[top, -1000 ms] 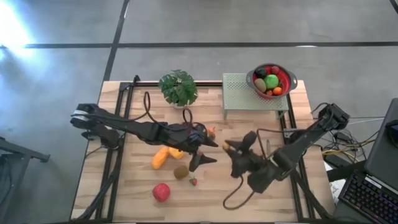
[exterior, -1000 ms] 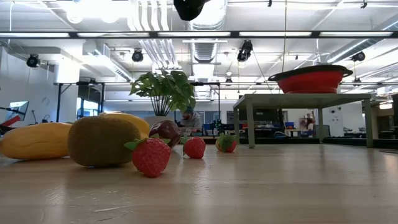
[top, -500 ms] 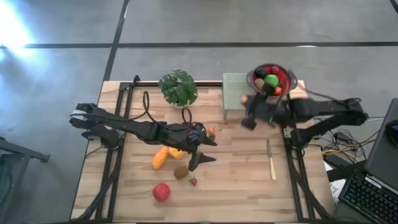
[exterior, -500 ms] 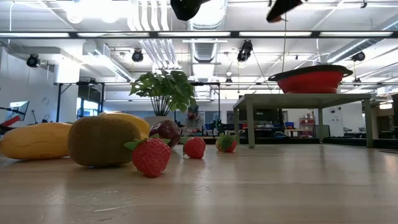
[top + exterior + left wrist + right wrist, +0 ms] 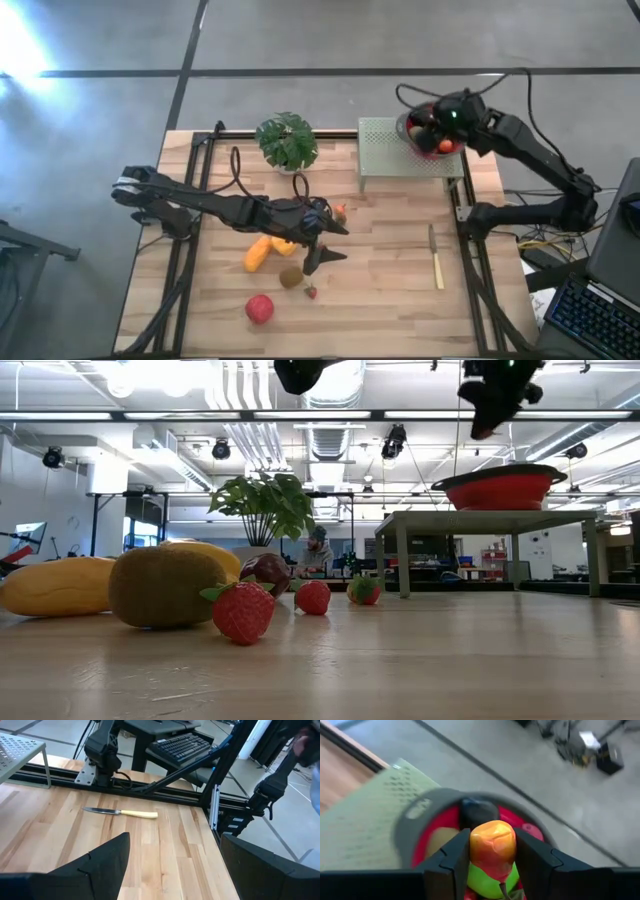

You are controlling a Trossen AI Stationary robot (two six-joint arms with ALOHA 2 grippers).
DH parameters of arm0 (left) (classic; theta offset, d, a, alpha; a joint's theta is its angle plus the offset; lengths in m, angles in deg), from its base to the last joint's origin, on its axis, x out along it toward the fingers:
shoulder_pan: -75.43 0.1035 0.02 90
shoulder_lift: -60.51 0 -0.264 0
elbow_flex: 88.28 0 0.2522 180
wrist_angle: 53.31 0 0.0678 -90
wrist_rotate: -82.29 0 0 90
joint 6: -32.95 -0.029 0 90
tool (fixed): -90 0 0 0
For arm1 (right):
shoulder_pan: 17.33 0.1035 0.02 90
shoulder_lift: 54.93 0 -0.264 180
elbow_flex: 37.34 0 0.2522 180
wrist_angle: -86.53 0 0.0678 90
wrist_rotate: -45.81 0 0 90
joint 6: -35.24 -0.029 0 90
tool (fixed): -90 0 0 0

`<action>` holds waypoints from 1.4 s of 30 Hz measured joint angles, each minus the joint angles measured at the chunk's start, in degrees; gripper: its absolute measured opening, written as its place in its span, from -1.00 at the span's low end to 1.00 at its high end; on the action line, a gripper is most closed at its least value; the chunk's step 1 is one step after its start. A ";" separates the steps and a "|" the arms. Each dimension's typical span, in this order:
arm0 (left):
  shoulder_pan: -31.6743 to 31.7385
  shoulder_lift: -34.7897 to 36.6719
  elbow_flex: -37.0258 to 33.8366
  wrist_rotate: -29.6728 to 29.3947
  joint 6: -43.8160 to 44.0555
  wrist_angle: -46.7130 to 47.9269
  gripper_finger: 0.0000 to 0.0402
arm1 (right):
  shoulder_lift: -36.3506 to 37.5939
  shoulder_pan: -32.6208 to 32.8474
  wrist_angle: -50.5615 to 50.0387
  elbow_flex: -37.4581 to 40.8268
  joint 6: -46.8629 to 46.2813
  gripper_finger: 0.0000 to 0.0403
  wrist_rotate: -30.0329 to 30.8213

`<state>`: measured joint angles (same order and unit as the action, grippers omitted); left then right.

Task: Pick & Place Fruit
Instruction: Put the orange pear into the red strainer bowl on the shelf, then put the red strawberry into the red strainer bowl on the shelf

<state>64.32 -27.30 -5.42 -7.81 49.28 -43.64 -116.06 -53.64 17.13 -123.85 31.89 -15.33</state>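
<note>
My right gripper point(image 5: 490, 870) is over the red, grey-rimmed bowl point(image 5: 415, 810) on the green perforated stand point(image 5: 385, 150) at the table's far right, shut on an orange-and-yellow fruit point(image 5: 491, 844). The bowl holds green, red and dark fruit. My left gripper point(image 5: 172, 865) hangs open and empty over the table's middle point(image 5: 325, 252). Below and beside it on the table lie yellow fruits point(image 5: 257, 254), a brown kiwi point(image 5: 290, 276), a strawberry point(image 5: 311, 292), a red apple point(image 5: 259, 308) and a small red fruit point(image 5: 340, 211). My right gripper pinches the orange-and-yellow fruit by its two opposite sides point(image 5: 472, 847) between its two fingers point(image 5: 451, 862). The fingers slant down from above the bowl. The fruit is lifted clear, above the green fruit in the bowl.
A potted plant point(image 5: 287, 140) stands at the far middle. A knife with a pale handle point(image 5: 435, 262) lies near the right edge, also in the left wrist view point(image 5: 120, 812). Black rails run along the left and right sides. In the low view the bowl point(image 5: 500, 488) sits high on the stand.
My right gripper has gone from the table's near right middle toward the far right, carrying the orange-and-yellow fruit lifted clear, until it is over the red bowl.
</note>
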 joint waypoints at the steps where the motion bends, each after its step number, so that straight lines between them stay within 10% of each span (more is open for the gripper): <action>1: 0.00 0.00 0.00 0.00 0.00 -0.01 0.57 | -0.54 -1.84 -0.08 0.00 0.19 -0.37 -0.95; 21: 0.00 -0.02 0.00 0.06 -0.09 2.72 0.57 | -12.44 -14.39 -7.67 -2.96 -2.05 -0.38 -3.29; 42: 0.00 -0.04 -0.02 0.07 -0.09 4.16 0.57 | -10.93 -13.27 -8.44 -7.76 -1.16 0.22 -4.09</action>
<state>64.32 -27.34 -5.44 -7.74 49.20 -39.48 -127.00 -66.91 8.69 -131.60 30.73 -19.42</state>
